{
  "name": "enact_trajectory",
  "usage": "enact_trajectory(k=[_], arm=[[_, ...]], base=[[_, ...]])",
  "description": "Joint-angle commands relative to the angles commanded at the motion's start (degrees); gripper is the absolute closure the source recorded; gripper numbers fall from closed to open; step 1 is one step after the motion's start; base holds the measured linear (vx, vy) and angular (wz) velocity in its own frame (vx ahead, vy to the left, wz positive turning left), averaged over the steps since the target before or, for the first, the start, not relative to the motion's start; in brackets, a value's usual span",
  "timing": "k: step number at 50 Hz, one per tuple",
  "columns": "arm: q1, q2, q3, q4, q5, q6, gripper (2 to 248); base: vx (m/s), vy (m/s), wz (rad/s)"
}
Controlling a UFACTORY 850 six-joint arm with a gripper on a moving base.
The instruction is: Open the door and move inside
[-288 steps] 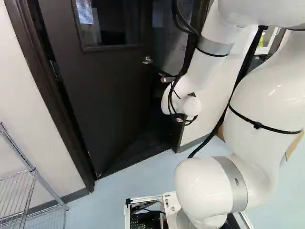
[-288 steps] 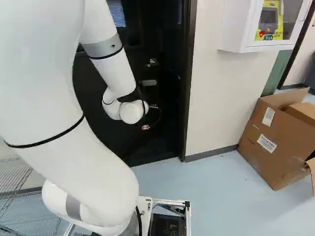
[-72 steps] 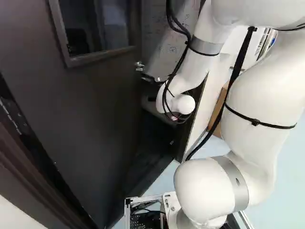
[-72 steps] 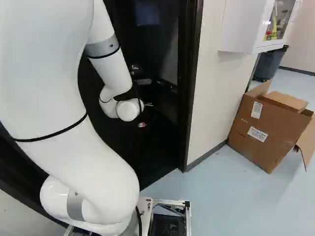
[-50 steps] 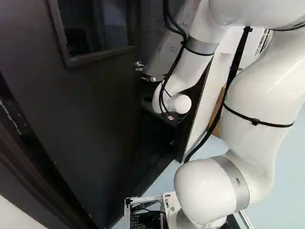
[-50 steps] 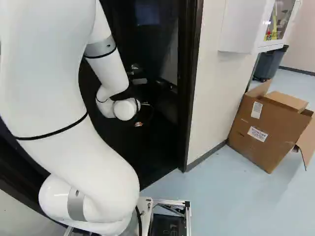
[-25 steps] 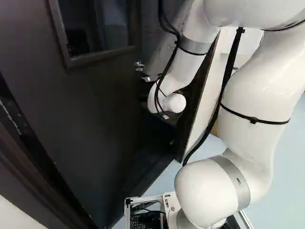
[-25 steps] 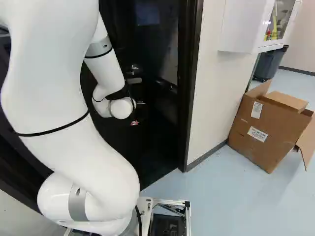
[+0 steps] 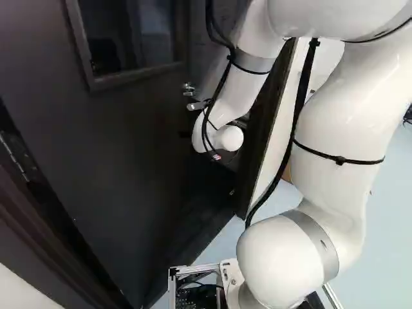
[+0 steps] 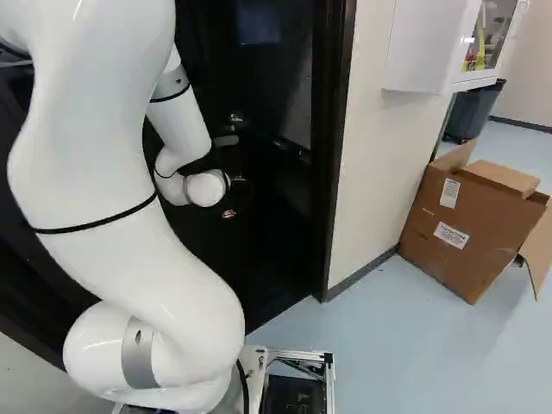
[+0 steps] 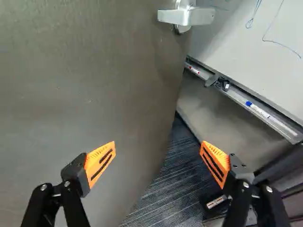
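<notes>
The dark door [image 9: 129, 141] stands ajar, swung inward, its window at the upper left of the left base view. A silver handle [image 9: 188, 89] is near its free edge; the handle [image 11: 185, 16] shows ahead of the fingers in the wrist view. My gripper [image 9: 196, 105] is mostly hidden behind the wrist, just below the handle in the left base view. Seen from the wrist, the gripper [image 11: 158, 147] is open and empty, one finger in front of the door face, the other before the gap past its edge. Contact with the door cannot be told.
Dark door frame [image 10: 335, 155] stands right of the opening, with a pale wall beside it. Through the gap are carpet [image 11: 165, 189] and a whiteboard [image 11: 236, 42] with a marker tray. A cardboard box [image 10: 470, 224] and a white wall cabinet [image 10: 427, 43] are farther right.
Since the oldest frames the base has moved closer to the doorway and turned, and the door stands wider open. Over the last second the base stayed put while the arm and gripper swung left.
</notes>
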Motion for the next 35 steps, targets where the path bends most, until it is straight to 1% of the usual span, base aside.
enact_trajectory(k=[35], arm=[[5.6,-2.8,-3.1,0.0,0.0,0.0,3]], base=[[0.0,0.0,0.0]])
